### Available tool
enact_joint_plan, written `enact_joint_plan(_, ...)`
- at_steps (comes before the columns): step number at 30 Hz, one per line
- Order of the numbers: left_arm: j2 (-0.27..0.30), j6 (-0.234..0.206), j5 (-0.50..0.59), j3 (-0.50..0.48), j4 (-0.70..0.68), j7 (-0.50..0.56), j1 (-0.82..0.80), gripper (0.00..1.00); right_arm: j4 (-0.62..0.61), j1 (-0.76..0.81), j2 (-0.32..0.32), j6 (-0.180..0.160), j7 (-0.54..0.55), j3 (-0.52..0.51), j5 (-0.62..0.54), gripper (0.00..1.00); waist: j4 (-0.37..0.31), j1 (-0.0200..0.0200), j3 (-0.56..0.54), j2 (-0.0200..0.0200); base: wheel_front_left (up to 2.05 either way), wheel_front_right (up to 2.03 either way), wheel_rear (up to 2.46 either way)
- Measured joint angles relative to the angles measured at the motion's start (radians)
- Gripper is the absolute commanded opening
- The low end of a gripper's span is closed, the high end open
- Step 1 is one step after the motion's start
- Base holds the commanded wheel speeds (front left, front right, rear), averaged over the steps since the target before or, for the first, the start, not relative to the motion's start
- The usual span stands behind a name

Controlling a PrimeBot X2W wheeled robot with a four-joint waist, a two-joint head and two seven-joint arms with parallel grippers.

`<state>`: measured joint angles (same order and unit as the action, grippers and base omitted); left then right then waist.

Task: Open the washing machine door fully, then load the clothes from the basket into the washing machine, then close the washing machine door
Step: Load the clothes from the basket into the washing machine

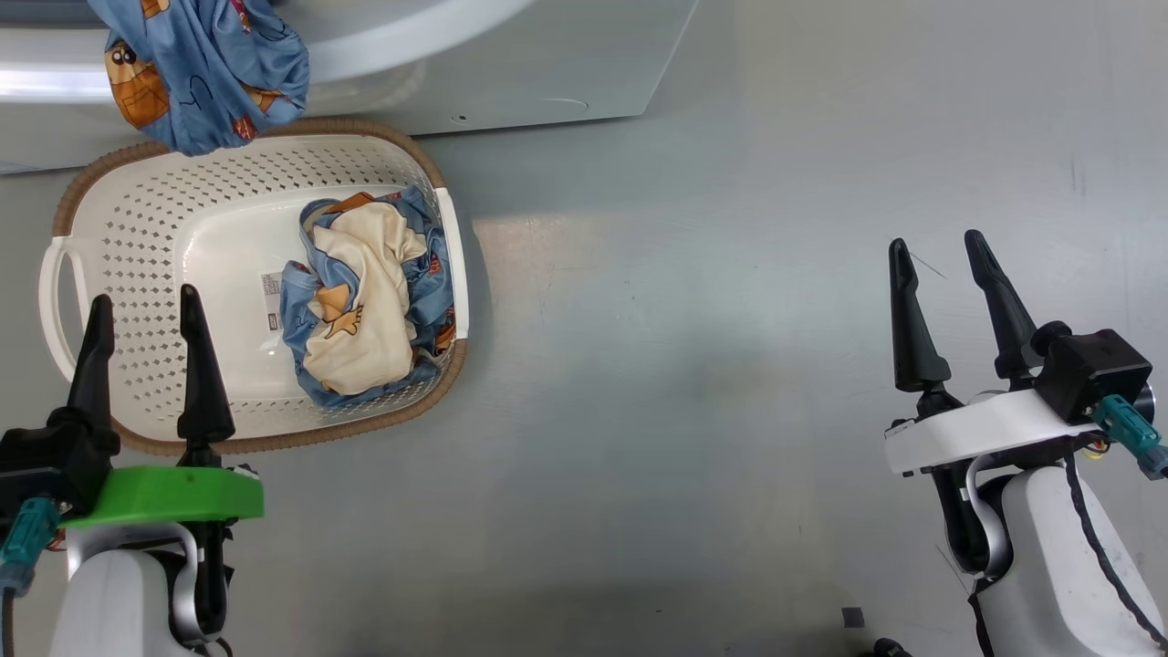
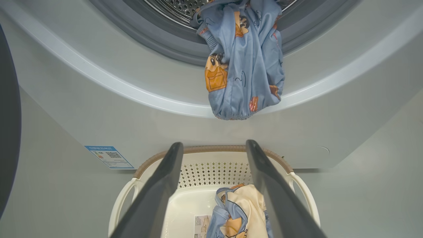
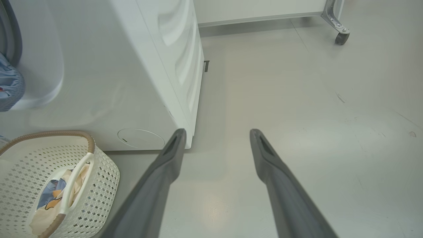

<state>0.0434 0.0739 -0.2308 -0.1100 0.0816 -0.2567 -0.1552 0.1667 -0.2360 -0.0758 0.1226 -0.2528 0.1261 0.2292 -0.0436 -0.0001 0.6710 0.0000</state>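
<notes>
Loading seems underway: the empty, spread left gripper point(image 1: 144, 297) should next reach forward for the blue printed garment hanging out of the washing machine's opening.

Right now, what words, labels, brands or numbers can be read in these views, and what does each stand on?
No text can be read.
Blue label sticker on the washing machine front: print and square code too small.
White sticker on the basket bottom: print blurred.
</notes>
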Motion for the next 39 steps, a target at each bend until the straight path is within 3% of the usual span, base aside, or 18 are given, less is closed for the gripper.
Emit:
enact_joint_plan(18, -0.002, 0.0, 0.0, 0.018, -0.024, 0.0, -0.003, 1.0, 0.002, 0.0, -0.003, 0.0, 0.0, 0.005, 0.002, 1.0, -0.003, 0.0, 0.001, 0.0, 0.0, 0.0, 0.0)
enact_joint_plan(39, 0.013, 0.007, 0.008, 0.038, 0.077, 0.0, -0.241, 1.0, 0.015, -0.002, 0.004, 0.0, 0.0, 0.042, 0.005, 1.0, -0.035, 0.0001, -0.003, 0.0, 0.0, 0.0, 0.0)
